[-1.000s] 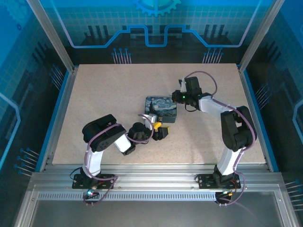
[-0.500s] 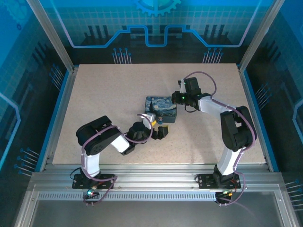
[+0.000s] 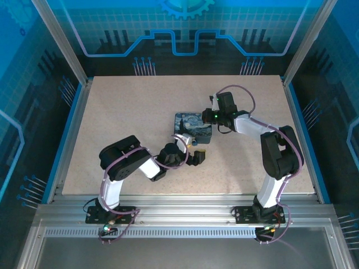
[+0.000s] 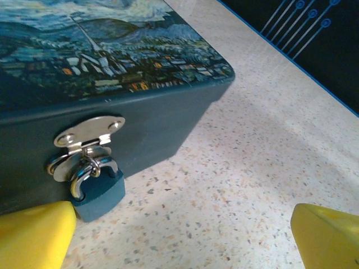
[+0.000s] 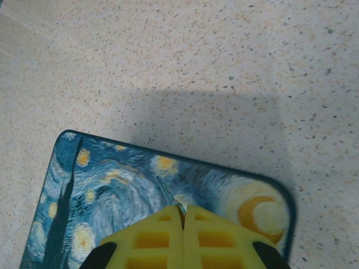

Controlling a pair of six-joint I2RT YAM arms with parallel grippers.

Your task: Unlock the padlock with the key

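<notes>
The dark-blue night-sky box (image 3: pixel 192 126) sits mid-table. In the left wrist view its front wall carries a silver hasp (image 4: pixel 90 131), and the small teal padlock (image 4: pixel 99 191) hangs from it, resting on the table. My left gripper (image 4: pixel 179 241) is open just in front of the box, its left pad (image 4: pixel 35 235) beside the padlock and its right pad (image 4: pixel 328 235) far to the right. My right gripper (image 5: pixel 183 217) hovers over the box lid (image 5: pixel 101 185), shut on the key (image 5: pixel 167 190), a thin metal sliver poking out past the fingertips.
The speckled beige tabletop (image 3: pixel 129 112) spreads around the box. Blue-lit enclosure walls and aluminium posts (image 3: pixel 70 56) ring the table. The left gripper (image 3: pixel 196 158) lies low at the box's near side, and the right gripper (image 3: pixel 210 116) is at its far right corner.
My left arm has swung its elbow and shifted the gripper slightly right along the box's front. The right arm and the box have barely moved.
</notes>
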